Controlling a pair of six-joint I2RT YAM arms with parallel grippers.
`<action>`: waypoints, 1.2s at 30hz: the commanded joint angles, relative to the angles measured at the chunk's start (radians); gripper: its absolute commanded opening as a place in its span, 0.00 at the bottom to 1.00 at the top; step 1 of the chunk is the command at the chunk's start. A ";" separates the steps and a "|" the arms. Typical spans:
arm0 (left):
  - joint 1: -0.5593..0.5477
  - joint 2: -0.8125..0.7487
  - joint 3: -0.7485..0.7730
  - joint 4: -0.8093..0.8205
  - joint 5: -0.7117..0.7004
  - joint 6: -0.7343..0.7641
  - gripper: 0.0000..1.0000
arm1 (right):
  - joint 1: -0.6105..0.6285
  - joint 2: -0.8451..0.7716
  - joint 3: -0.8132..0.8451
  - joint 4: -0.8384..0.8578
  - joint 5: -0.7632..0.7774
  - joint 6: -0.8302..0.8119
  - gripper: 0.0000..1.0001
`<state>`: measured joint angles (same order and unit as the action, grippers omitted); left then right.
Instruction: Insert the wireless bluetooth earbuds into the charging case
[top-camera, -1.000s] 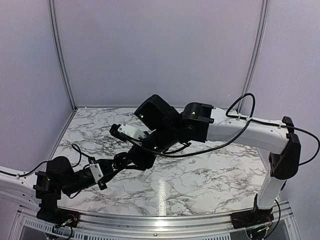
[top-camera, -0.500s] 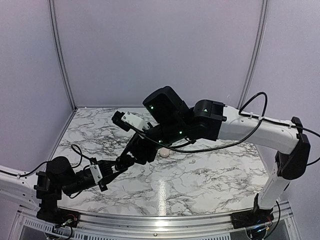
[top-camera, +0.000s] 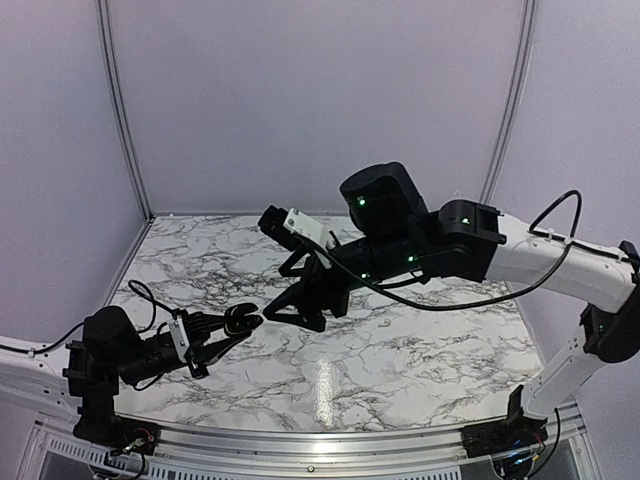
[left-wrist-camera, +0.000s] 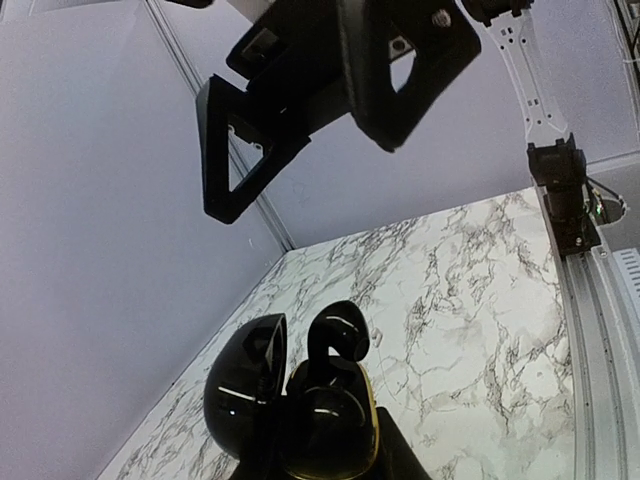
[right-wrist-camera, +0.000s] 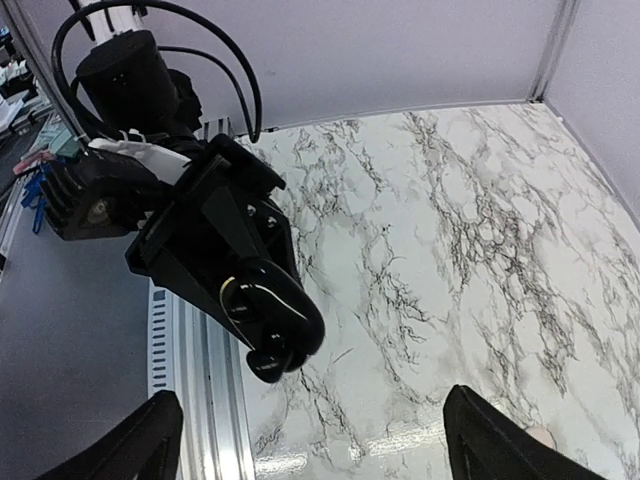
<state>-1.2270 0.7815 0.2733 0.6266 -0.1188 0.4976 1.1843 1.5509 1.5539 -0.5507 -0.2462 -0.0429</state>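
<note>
Clamped tight by the left fingers (top-camera: 210, 322): the charging case (left-wrist-camera: 320, 425), here a glossy black shell with a gold rim, lid swung open. Standing up out of the case's hollow, one black earbud (left-wrist-camera: 340, 335). Just above the case and a little beyond it, not touching, the right fingers (right-wrist-camera: 490, 445), spread wide and holding nothing. Below the case, clear of it, the marbled bench (right-wrist-camera: 450, 200).

Left gripper (right-wrist-camera: 258, 312) clamped on a glossy black charging case (right-wrist-camera: 288, 315)
It's over the marble table (right-wrist-camera: 450, 220) edge by the rail (right-wrist-camera: 195, 360); right gripper (right-wrist-camera: 318, 448) spread wide, fingers in the bottom corners.
</note>
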 joint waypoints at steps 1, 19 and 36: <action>0.039 -0.047 0.007 0.047 0.143 -0.089 0.00 | -0.028 -0.075 -0.063 0.054 -0.028 -0.074 0.98; 0.075 0.006 0.058 0.047 0.298 -0.157 0.00 | 0.024 0.007 -0.035 0.028 0.007 -0.150 0.99; 0.075 0.035 0.073 0.048 0.293 -0.151 0.00 | 0.024 0.039 -0.015 0.059 0.045 -0.116 0.99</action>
<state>-1.1572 0.8162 0.3122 0.6319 0.1745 0.3473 1.2034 1.5715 1.4933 -0.5171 -0.2363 -0.1787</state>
